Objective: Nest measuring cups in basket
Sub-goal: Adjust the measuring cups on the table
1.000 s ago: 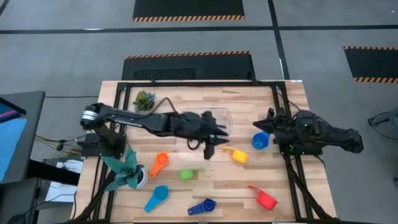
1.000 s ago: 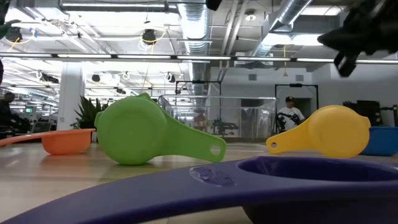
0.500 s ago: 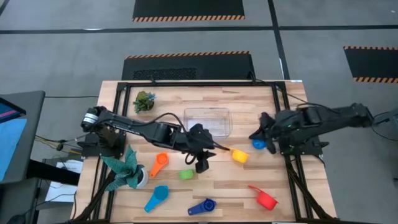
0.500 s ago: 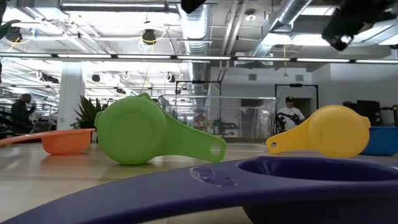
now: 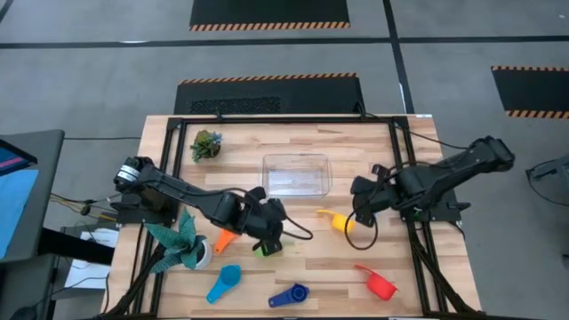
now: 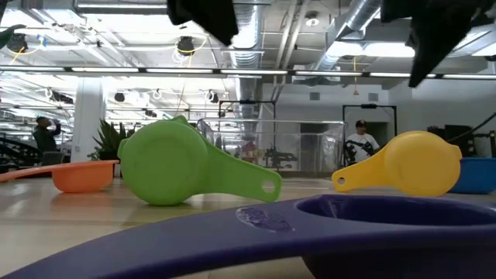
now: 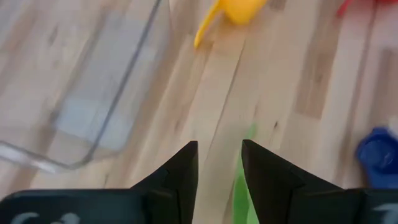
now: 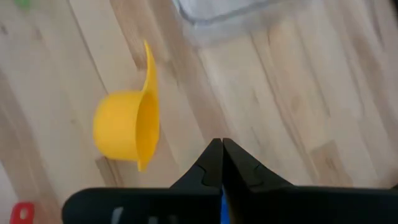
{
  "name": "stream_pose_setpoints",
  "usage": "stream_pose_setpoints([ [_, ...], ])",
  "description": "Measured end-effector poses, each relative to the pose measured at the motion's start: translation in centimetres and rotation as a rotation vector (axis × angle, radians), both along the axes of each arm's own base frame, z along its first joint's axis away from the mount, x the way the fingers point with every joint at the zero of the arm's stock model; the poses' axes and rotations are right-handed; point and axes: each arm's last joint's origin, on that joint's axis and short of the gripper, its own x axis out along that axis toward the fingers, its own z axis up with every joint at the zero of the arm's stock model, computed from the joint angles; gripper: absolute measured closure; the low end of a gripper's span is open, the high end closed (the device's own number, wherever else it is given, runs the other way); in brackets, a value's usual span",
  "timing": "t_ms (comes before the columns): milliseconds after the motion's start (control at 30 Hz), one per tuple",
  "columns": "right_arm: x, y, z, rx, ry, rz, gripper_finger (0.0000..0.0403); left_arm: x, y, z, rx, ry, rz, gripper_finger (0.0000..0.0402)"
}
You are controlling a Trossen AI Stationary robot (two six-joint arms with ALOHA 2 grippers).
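Note:
My left gripper [image 5: 268, 238] hangs part open well above the green cup [image 5: 262, 251]. The green handle [image 7: 244, 186] shows below its fingers, and in the low view the gripper [image 6: 205, 15] is clear of the cup [image 6: 167, 161]. My right gripper [image 5: 356, 197] is shut in the air beside the yellow cup [image 5: 341, 221], above a blue cup [image 6: 479, 184] that the arm hides from above. The orange [image 5: 228, 236], light blue [image 5: 224, 283], dark blue [image 5: 291, 295] and red [image 5: 380, 285] cups lie on the table. The clear basket [image 5: 296, 173] stands with nothing in it.
A teal leafy plant in a white pot [image 5: 182, 244] stands near the table's left near corner. A small green plant [image 5: 206, 144] sits at the far left. A cable loops below the right gripper [image 5: 360, 233]. Bare wood lies between the basket and the cups.
My left gripper has swung from beside the basket toward the near left and come down over the green cup. My right gripper has turned and come lower, over the blue cup and next to the yellow one. No cup has moved.

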Motion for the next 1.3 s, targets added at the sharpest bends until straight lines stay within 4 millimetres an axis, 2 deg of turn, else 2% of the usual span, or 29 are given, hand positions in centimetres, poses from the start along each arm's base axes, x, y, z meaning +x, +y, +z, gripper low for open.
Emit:
stream_pose_setpoints([
  [200,0.5,1.4,-1.4,0.012,0.026,-0.049,0.0384,-0.7,-0.1,-3.0,-0.057,0.075,0.028,0.0288],
  [333,0.9,2.1,-1.8,0.020,0.021,-0.055,0.0378,-1.1,0.0,-3.9,-0.077,0.099,0.060,0.0288],
  [700,1.1,2.3,-1.7,0.053,-0.025,-0.101,0.0384,-2.5,0.3,-8.1,-0.114,0.216,0.056,0.0288],
  [867,1.4,2.4,-1.7,0.064,-0.051,-0.101,0.0377,-2.8,0.3,-9.1,-0.150,0.221,0.056,0.0288],
  [1100,1.4,2.4,-1.7,0.067,-0.054,-0.109,0.0383,-2.7,0.4,-9.2,-0.120,0.206,0.066,0.0288],
  [1300,1.4,2.5,-1.7,0.069,-0.058,-0.110,0.0381,-2.0,0.1,-10.7,-0.112,0.234,0.022,0.0288],
])
